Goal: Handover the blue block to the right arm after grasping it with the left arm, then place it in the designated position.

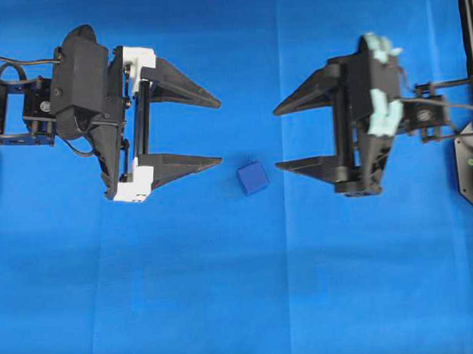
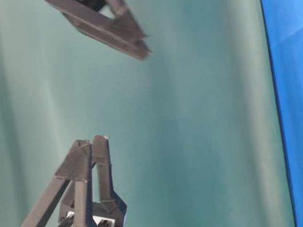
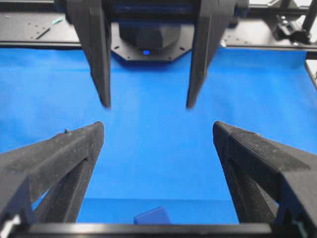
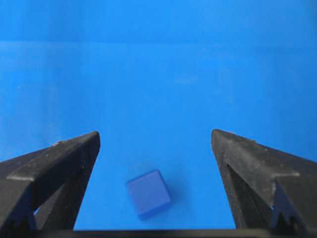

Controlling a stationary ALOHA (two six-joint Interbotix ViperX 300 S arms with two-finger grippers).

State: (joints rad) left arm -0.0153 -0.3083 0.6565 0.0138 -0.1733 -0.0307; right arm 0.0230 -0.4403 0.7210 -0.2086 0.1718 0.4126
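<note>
The blue block (image 1: 253, 177) lies on the blue cloth between the two grippers, just below the line joining them. My left gripper (image 1: 219, 131), with white brackets, is open and empty, and its lower fingertip is just left of the block. My right gripper (image 1: 276, 139), with mint-green trim, is open and empty, and its lower fingertip is just right of the block. In the left wrist view the block (image 3: 152, 216) peeks in at the bottom edge below the open gripper (image 3: 158, 126). In the right wrist view it (image 4: 148, 194) lies low between the spread fingers (image 4: 156, 134). The table-level view shows both grippers raised off the cloth.
The blue cloth (image 1: 225, 286) covers the table. A black arm base (image 1: 471, 165) stands at the right edge. A black frame and the right arm's mount (image 3: 146, 39) lie behind the cloth in the left wrist view. A green backdrop (image 2: 209, 109) fills the table-level view.
</note>
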